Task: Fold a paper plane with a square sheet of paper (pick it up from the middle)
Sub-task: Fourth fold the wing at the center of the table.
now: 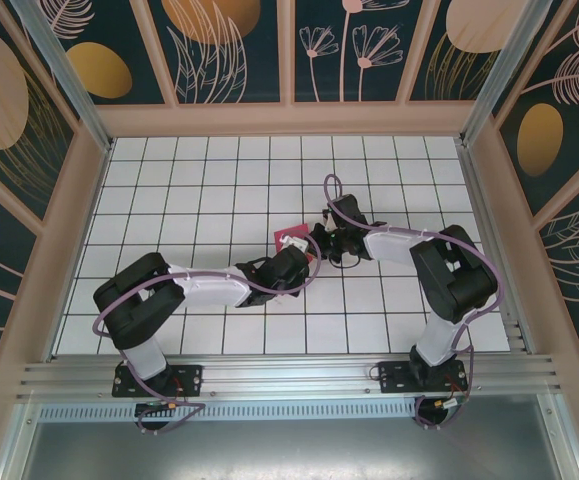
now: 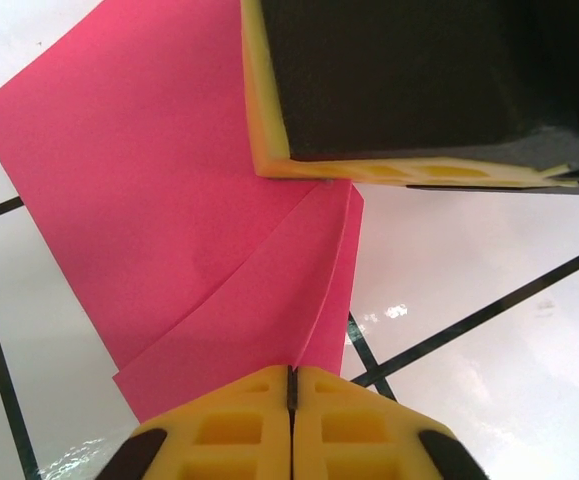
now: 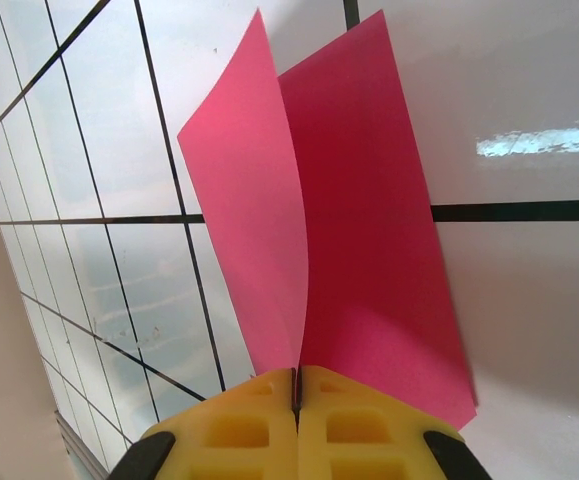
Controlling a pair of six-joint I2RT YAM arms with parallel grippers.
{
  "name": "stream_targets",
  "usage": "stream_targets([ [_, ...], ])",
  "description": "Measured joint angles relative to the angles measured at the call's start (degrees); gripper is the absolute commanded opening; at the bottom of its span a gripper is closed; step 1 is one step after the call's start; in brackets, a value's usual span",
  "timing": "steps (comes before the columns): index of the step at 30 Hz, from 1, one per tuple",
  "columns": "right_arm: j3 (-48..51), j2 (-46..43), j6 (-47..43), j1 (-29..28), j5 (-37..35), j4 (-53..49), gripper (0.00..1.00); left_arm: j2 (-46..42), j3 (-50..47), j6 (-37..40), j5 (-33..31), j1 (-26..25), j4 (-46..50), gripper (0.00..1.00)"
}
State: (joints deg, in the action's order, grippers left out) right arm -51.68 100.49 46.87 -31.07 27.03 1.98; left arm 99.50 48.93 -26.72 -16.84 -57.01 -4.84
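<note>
**Left.** The left hand (image 1: 306,260) reaches in over the middle of the white gridded table (image 1: 199,190). In the left wrist view its 2 yellow fingers (image 2: 229,430) are pressed together, clenched on the near edge of the pink paper (image 2: 169,200) where a fold line ends.

**Centre.** From those fingertips the paper spreads ahead and to the left. A diagonal flap is folded over its nearer part. Whether it rests on the table cannot be told. From above, the paper (image 1: 291,238) shows just beyond both hands, between them.

**Right.** The right hand (image 1: 322,243) meets the left hand at the paper, and one of its dark, yellow-edged fingers (image 2: 409,90) sits at the far end of the fold. In the right wrist view this hand (image 3: 296,385) is likewise clenched, grasping the paper at a crease. 2 layers rise ahead of its tips and splay in a narrow V.
</note>
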Motion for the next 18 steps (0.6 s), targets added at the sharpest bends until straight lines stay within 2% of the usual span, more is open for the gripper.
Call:
stream_targets([
  [4, 0.0, 0.0, 0.0, 0.0, -0.02, 0.0, 0.11, 0.0, -0.24, -0.52, 0.0, 0.0, -0.55, 0.0],
  [9, -0.02, -0.63, -0.98, 0.0, -0.02, -0.46, 0.25, 0.0, -2.43, -1.44, 0.04, 0.0, -2.91, 0.0],
  [13, -0.02, -2.64, -2.38, 0.22, -0.04, -1.31, 0.3, -0.59, -4.57, -2.51, 0.83, 0.35, -5.22, 0.0],
  [18, 0.09, -6.84, -4.13, 1.77, -0.39, -2.36, 0.33, -4.04, -8.28, -4.22, 4.98, 2.27, -10.25, 0.0],
])
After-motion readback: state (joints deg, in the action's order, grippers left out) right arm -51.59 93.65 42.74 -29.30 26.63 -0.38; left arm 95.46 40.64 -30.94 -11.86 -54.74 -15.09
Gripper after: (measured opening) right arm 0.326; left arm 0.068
